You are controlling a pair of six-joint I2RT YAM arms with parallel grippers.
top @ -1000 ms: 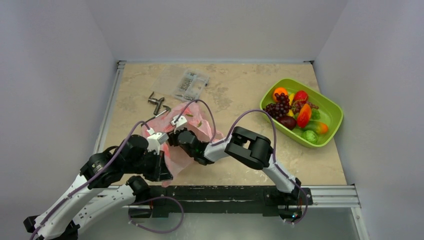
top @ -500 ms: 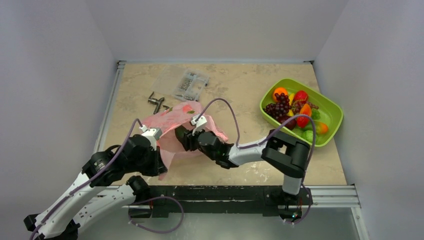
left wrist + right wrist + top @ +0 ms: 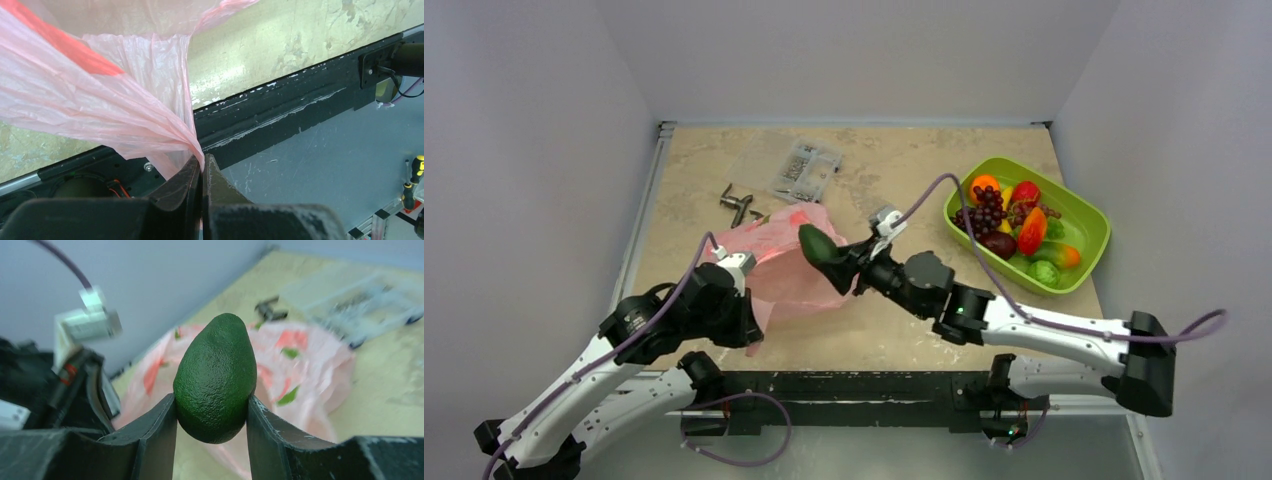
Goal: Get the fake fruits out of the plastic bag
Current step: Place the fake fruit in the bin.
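A dark green pebbly avocado [image 3: 816,245] [image 3: 215,365], one of the fake fruits, is held between the fingers of my right gripper [image 3: 832,258] [image 3: 211,405], lifted just above the right side of the plastic bag [image 3: 774,270] [image 3: 305,365]. The bag is pink crinkly film with red and green prints, lying at the table's left centre. My left gripper [image 3: 746,338] [image 3: 202,162] is shut on a gathered corner of the bag's film [image 3: 125,110] over the table's near edge. What is still inside the bag is hidden.
A lime-green tray [image 3: 1096,215] at the right back holds several fake fruits [image 3: 1014,220]. A clear box of screws [image 3: 806,168] and a metal part [image 3: 739,205] lie behind the bag. The black rail [image 3: 280,110] runs along the near edge.
My right gripper has drawn back rightward out of the bag with the avocado in it, its arm stretching out. The bag has stayed about where it was; my left gripper kept its hold.
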